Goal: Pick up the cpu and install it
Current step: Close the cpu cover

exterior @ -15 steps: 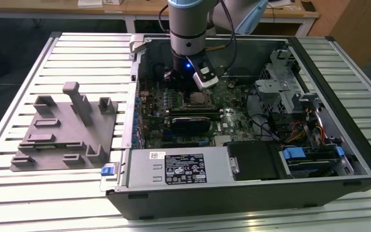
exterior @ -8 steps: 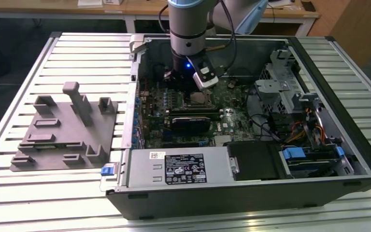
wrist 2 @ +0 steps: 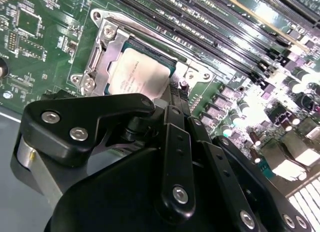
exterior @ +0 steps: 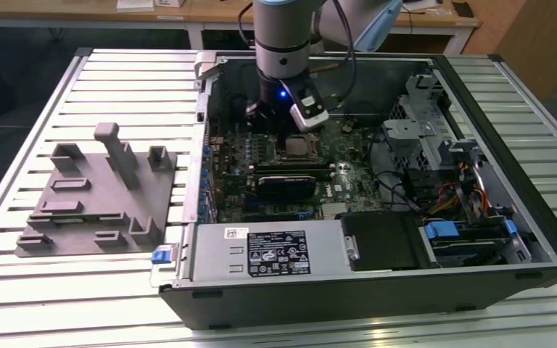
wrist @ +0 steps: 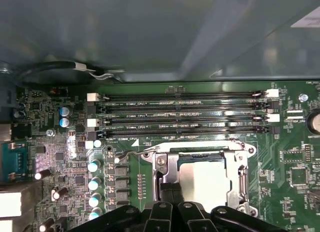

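Inside the case, above the socket | your tool: closed, empty | cpu: flat in socket, just beside tool.

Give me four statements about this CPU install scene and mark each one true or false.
1. The cpu lies within the metal socket frame on the motherboard. True.
2. The grey fixture stands inside the computer case. False: it stands on the table outside the case, on the exterior view's left.
3. The pincer hangs over the motherboard, close to the cpu. True.
4. The memory slots beside the socket frame hold modules. False: they look empty.
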You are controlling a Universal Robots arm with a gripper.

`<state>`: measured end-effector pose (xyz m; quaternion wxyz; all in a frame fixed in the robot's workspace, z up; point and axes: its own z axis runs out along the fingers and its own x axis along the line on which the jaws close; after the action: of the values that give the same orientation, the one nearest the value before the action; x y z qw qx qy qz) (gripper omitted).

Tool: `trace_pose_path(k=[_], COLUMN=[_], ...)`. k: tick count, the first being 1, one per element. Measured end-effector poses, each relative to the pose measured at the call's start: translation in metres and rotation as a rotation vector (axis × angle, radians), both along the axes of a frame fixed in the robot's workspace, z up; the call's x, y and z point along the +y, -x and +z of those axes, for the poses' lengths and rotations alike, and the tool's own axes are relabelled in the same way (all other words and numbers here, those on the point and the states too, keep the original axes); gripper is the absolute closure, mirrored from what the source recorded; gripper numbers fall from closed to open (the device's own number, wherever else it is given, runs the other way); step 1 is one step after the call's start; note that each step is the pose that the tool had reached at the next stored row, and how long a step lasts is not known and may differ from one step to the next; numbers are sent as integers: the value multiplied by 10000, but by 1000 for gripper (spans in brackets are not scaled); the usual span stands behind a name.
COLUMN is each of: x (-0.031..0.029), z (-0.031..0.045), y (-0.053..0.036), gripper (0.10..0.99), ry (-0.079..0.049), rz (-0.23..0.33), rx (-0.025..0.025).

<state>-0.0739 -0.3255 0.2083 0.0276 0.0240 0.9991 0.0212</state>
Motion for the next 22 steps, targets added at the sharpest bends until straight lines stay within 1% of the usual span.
trace_pose_path(k=[4,9,13,19,22], x=[0,0,0,0,0], z=[69,177,231,235,235], y=[0,0,-1,-3,-58], gripper=[980,980,980,980,980], ry=[0,0,-1,0,0], rz=[0,1,2,0,0], rx=[0,-4,-11,-13,-12])
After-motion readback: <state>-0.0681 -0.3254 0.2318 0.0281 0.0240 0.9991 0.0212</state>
